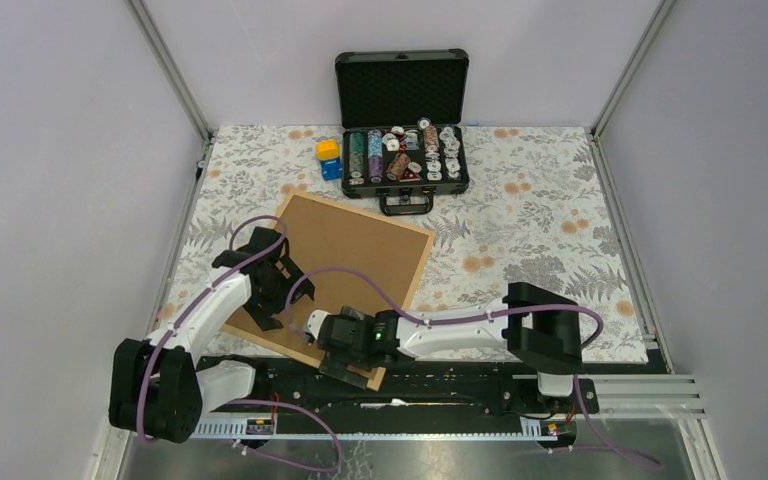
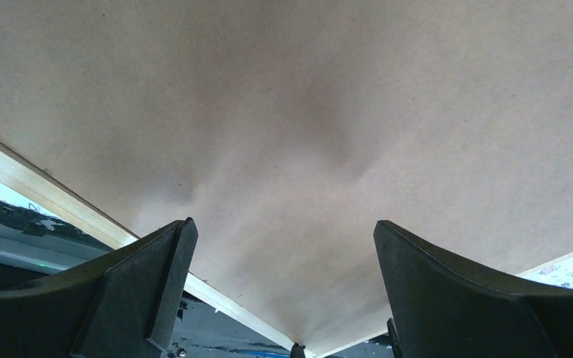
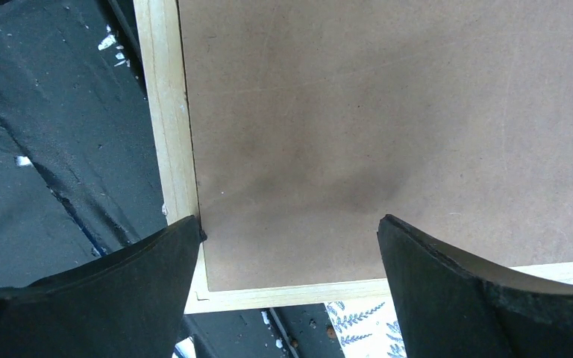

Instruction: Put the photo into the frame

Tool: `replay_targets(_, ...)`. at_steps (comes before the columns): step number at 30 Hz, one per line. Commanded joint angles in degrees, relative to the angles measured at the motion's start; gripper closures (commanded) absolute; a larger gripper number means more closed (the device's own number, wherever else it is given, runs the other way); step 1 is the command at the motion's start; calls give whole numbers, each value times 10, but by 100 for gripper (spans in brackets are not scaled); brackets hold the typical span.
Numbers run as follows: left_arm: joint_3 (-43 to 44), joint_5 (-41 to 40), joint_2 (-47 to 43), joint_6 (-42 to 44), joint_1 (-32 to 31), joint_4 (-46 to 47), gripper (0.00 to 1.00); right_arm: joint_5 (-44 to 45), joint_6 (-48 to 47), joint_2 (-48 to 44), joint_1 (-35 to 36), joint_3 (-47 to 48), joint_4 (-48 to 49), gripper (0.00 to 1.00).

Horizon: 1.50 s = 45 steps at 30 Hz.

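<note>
The frame (image 1: 370,214) of thin light wood lies tilted on the flowered cloth, face down, with a brown hardboard backing sheet (image 1: 355,250) filling it. The photo is hidden. My left gripper (image 1: 277,293) hovers open over the frame's left part. In the left wrist view, the left gripper (image 2: 283,224) holds nothing, and below it are the backing (image 2: 306,134) and the wood edge (image 2: 52,195). My right gripper (image 1: 326,350) stands open over the near corner. The right wrist view shows the right gripper (image 3: 289,220) above the backing (image 3: 388,127), its left finger over the frame edge (image 3: 168,127).
An open black case (image 1: 402,160) of poker chips stands at the back. A yellow cube (image 1: 328,150) and a blue cube (image 1: 331,168) sit to its left. The frame's near corner overhangs the black base rail (image 1: 440,385). Grey walls enclose the table.
</note>
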Motion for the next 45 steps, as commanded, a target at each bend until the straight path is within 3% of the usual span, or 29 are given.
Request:
replay_targets(1, 48, -31, 6, 12, 4, -3, 2, 46, -5, 16, 8, 23, -21, 4)
replay_targets(5, 99, -42, 39, 68, 40, -7, 2, 83, 2, 21, 9, 18, -28, 5)
replay_targets(10, 164, -41, 93, 151, 160, 15, 2, 149, 28, 21, 9, 15, -33, 5)
replay_targets(15, 214, -23, 171, 180, 236, 49, 2, 166, 63, 44, 9, 16, -30, 7)
replay_targets(20, 244, -17, 225, 202, 261, 61, 2, 192, 113, 58, 8, 10, -36, 11)
replay_targets(26, 217, 30, 196, 236, 255, 89, 2, 193, 147, 36, -17, -10, -34, 29)
replay_targets(28, 212, 38, 185, 256, 239, 89, 1, 168, 154, 6, -34, -14, -32, 33)
replay_targets(33, 206, 43, 156, 293, 199, 90, 1, 103, 188, -88, -72, -23, -26, 31)
replay_targets(36, 226, 36, 164, 312, 202, 91, 2, 44, 244, -138, -119, -44, -22, 11)
replay_targets(39, 265, 50, 195, 309, 226, 107, 1, -72, 301, -181, -182, -104, 35, 4)
replay_targets(45, 299, 117, 300, 259, 292, 173, 1, -296, 418, -219, -300, -252, 212, 12)
